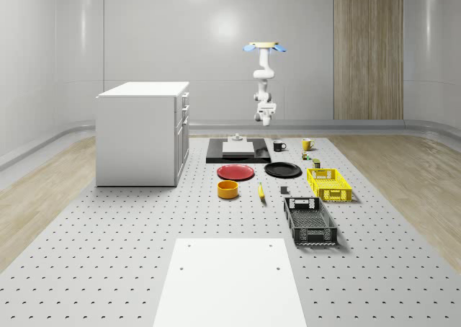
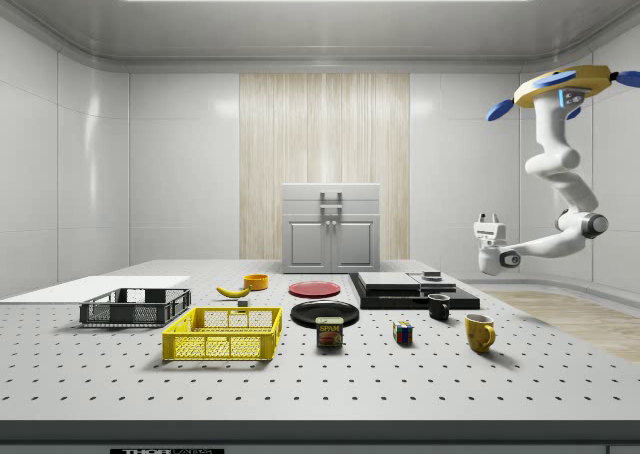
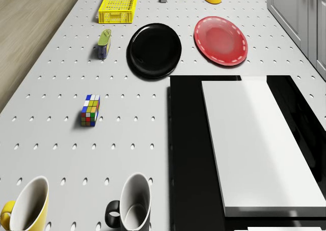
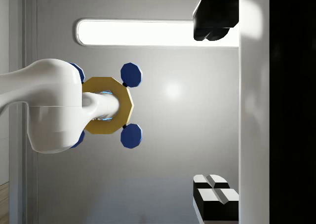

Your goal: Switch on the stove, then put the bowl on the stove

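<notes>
Stove [image 1: 238,153] is sitting by the worktop's far edge; drone [image 1: 265,47] is hovering beyond it, jaws wide open, holding nothing.

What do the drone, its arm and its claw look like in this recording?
The drone has a flat yellow-gold octagonal body with blue round rotor pods at its corners. The arm is glossy white, built of rounded, tube-like segments. The claw is white and boxy, and its fingers are black with white pads. No cables or markings are visible.
</notes>
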{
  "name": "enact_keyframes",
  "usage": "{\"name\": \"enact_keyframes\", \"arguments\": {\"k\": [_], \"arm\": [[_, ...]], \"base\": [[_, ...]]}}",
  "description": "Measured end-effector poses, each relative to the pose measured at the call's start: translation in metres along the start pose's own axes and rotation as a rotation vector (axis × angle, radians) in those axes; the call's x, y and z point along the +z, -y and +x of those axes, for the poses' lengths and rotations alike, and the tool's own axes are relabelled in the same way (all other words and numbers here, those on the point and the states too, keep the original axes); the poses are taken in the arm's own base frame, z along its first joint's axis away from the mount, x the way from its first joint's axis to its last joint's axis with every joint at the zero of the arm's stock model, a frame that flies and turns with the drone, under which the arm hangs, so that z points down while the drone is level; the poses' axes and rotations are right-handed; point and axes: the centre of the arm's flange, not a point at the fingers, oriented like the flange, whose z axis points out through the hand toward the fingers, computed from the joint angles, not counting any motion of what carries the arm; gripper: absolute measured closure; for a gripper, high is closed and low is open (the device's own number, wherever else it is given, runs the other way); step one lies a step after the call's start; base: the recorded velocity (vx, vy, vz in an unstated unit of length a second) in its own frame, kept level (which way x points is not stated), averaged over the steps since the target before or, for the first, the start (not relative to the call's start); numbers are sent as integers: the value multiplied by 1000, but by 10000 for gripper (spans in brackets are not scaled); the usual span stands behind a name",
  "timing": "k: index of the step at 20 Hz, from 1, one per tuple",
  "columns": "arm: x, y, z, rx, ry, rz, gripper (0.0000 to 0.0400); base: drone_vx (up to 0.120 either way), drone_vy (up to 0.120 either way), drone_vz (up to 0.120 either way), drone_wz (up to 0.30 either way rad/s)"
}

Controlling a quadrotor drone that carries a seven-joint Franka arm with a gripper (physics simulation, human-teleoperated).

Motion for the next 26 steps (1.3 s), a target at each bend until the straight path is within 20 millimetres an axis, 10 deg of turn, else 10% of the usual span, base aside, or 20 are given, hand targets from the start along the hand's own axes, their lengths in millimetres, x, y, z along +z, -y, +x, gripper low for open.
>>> {"name": "enact_keyframes", "arguments": {"k": [26], "arm": [[0,2,-5,0,-47,-19,0]], "base": [[105,-120,0,0]]}}
